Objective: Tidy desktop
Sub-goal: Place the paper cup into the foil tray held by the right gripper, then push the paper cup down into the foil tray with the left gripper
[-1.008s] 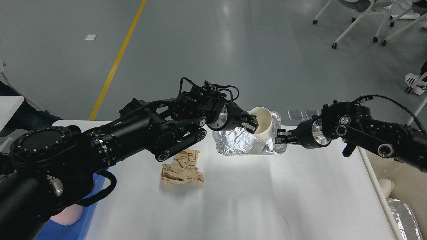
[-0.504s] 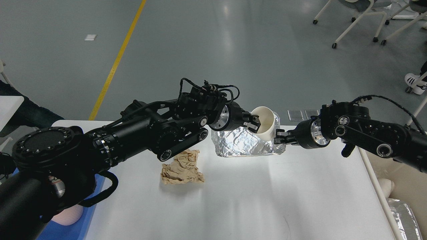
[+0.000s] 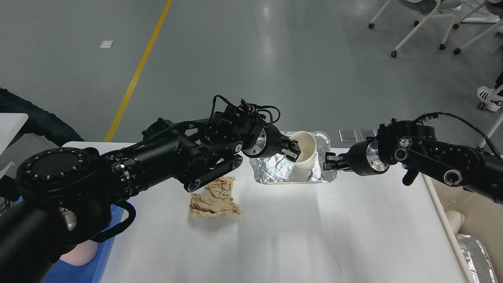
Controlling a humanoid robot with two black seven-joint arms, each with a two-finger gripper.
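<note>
From my head camera, the white counter (image 3: pixel 294 236) spreads below and toward me from both sets of jaws, filling the lower middle of the view.

My left gripper (image 3: pixel 292 148) reaches in from the left, and its jaws are closed on the rim of a white paper cup (image 3: pixel 305 151), one finger inside the mouth and one outside. The cup stands roughly upright inside a crumpled foil tray (image 3: pixel 271 171), which is held up above the far edge of the counter directly under and between my two grippers.

My right gripper (image 3: pixel 328 162) comes in from the right and points left toward the cup. Its jaws sit at the tray's right edge, just beside the cup's lower wall. They look narrow, but they are small and dark here, and I cannot tell whether they are pinching the foil rim or merely touching it.

Below and to the left of my left jaws, a crumpled wad of brown paper (image 3: pixel 215 197) lies on the counter, well apart from the tray. Far back along my left arm, at the lower left, a blue tray (image 3: pixel 94 261) shows at the counter's near left edge. Beyond my right arm, a cream bin (image 3: pixel 479 212) stands off the counter's right side.
</note>
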